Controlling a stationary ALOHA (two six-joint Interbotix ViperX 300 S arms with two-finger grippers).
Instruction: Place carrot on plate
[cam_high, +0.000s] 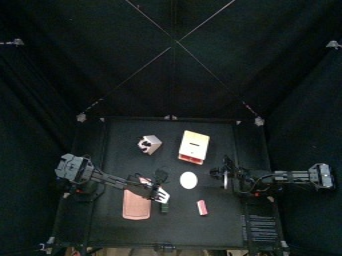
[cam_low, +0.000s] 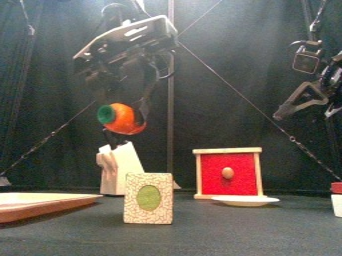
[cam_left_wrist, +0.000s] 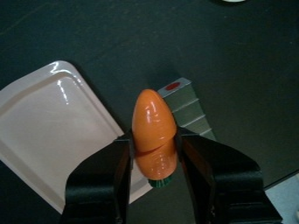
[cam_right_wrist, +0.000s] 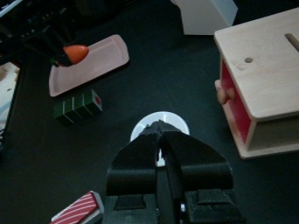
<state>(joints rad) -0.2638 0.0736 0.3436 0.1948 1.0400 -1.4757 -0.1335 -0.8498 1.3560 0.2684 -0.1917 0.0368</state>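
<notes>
Black curtains close in my small black table (cam_high: 227, 135). My left gripper (cam_left_wrist: 156, 166) holds the carrot (cam_left_wrist: 155, 133) between its jaws, orange tip pointing out ahead and the green end back between them. In the front view the carrot (cam_low: 120, 117) hangs high in the air, well clear of the table, with my left arm above it.

Below the carrot, the left wrist view shows a pale pink tray (cam_left_wrist: 52, 122) and a small green ribbed block (cam_left_wrist: 193, 109) just beside it. From the front, a card with a green oval (cam_low: 148, 197) stands near the table's edge, the tray to its left.

The plate (cam_high: 189, 180) lies flat near the middle of the table, between my two arms, bare. Behind it stands the box (cam_high: 197, 146), and to the box's left a white block (cam_high: 146, 146). A small red block (cam_high: 202, 206) lies near the front.

My right gripper (cam_right_wrist: 162, 144) hovers just beside the plate (cam_right_wrist: 163, 124), its jaws pressed together on nothing.
</notes>
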